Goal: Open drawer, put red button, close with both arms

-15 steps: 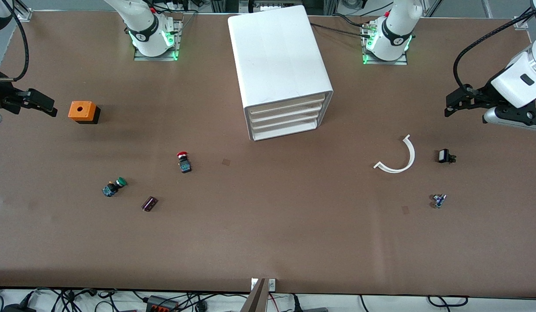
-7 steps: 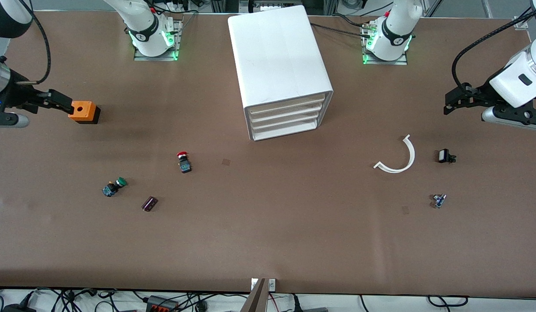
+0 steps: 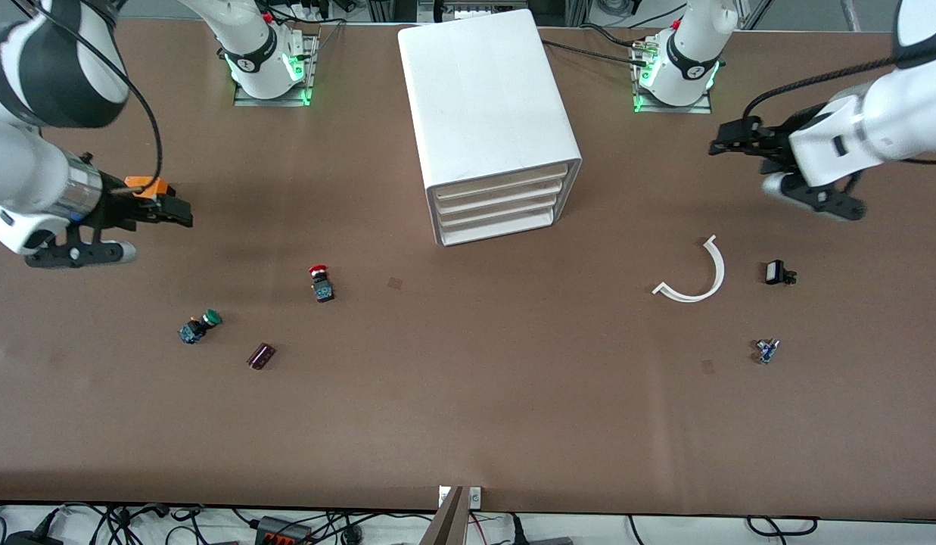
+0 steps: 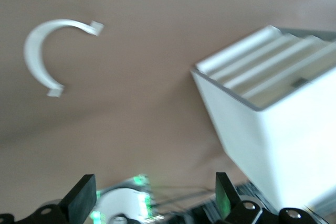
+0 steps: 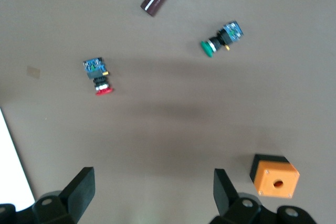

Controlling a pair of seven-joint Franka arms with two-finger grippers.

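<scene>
1. The red button (image 3: pixel 319 281) is lying on its side on the brown desk (image 3: pixel 468 393), closer to the front camera than the white drawer unit (image 3: pixel 489 121) and off toward the right arm's end. Nothing is touching it.
2. The right gripper (image 3: pixel 181 214) is up in the air over the desk at the right arm's end, partly covering the orange box (image 3: pixel 147 183) in the front view. Its jaws are spread wide with nothing between them. In the right wrist view the red button (image 5: pixel 97 77) sits well apart from the jaws, out ahead of them on bare desk.
3. The left gripper (image 3: pixel 721 144) hangs over the desk at the left arm's end, closer to the front camera than that arm's base. Jaws spread and empty here too, and well away from the button.
4. All drawers look shut.
5. Other stuff: a green button (image 3: pixel 200 326) and a dark little cylinder (image 3: pixel 261 356) near the red one, closer to the front camera. A white curved piece (image 3: pixel 696 274) lies toward the left arm's end.
</scene>
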